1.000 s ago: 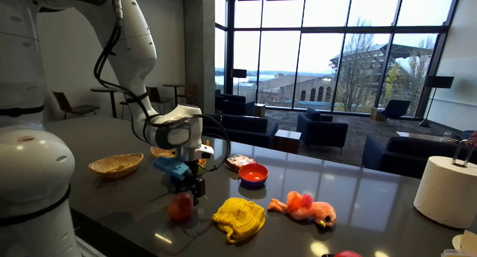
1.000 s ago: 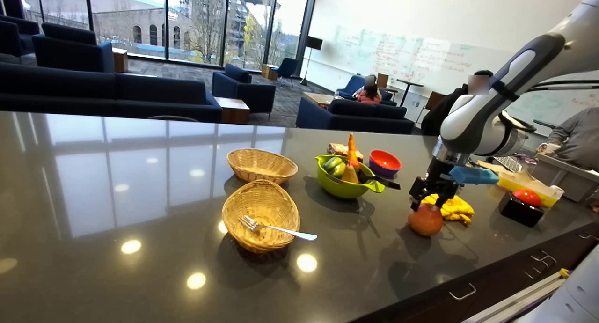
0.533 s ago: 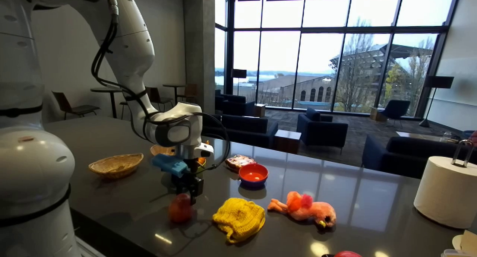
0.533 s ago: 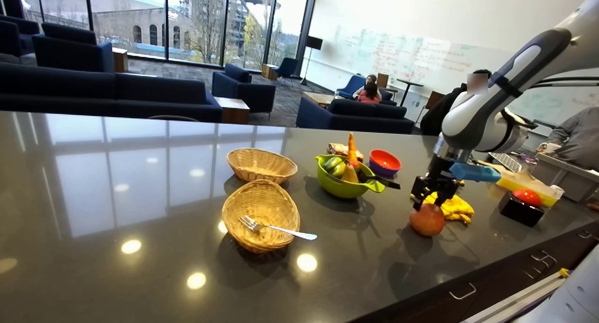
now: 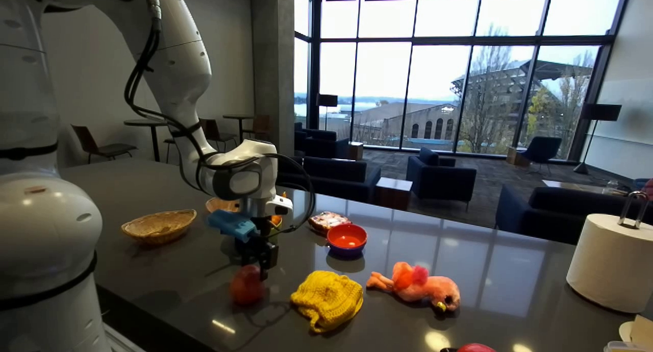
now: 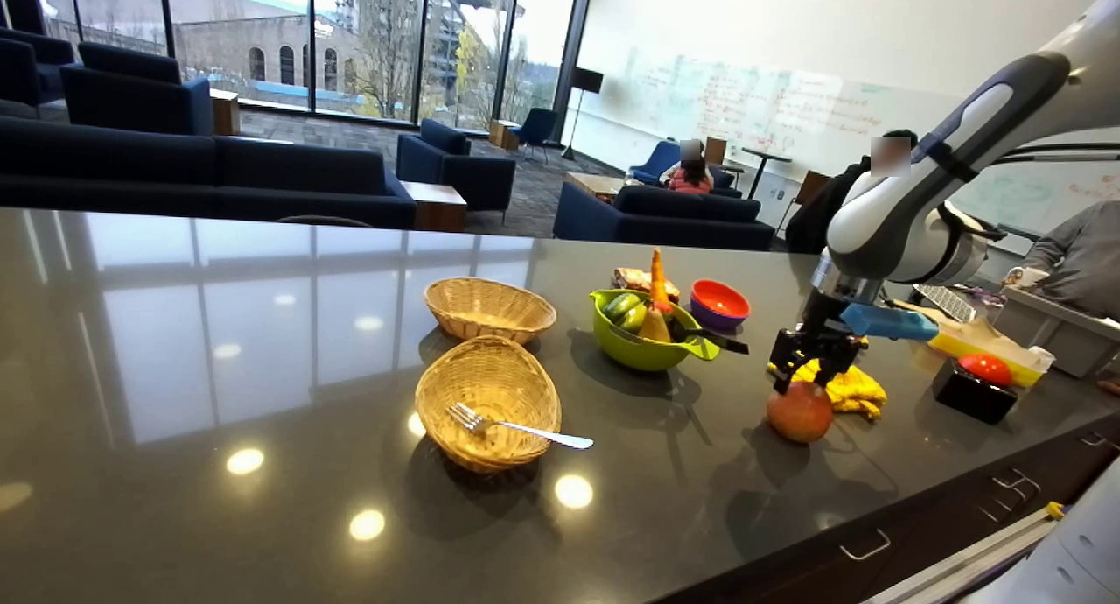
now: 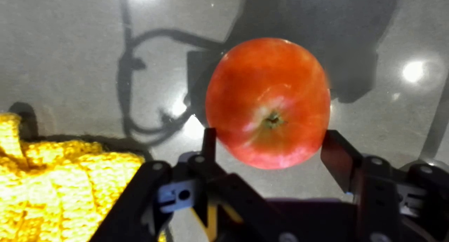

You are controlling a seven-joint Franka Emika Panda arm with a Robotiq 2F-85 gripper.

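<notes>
A red apple [image 7: 268, 91] sits stem end up below my gripper [image 7: 269, 132] in the wrist view. The two black fingers press against opposite sides of it, near its upper part, so the jaws are shut on it. The same apple [image 6: 799, 418] rests on the dark counter in an exterior view, with the gripper [image 6: 801, 383] reaching down over its top. From another angle the apple [image 5: 247, 286] looks partly covered by a finger, and the far finger is hidden. A yellow knitted cloth [image 5: 327, 300] lies close beside the apple; part of this cloth [image 7: 59, 196] shows at lower left in the wrist view.
A green bowl [image 6: 634, 355] of toy vegetables and a red-and-purple bowl [image 6: 720, 315] stand farther back. Two wicker baskets [image 6: 503, 372] are off to one side, the nearer holding a fork [image 6: 525, 431]. A pink plush bird [image 5: 428, 293] and a red-topped black box [image 6: 973, 394] are also on the counter.
The fingers have closed inward onto the apple's sides. The apple has shifted very slightly along with the gripper, then both hold still.
</notes>
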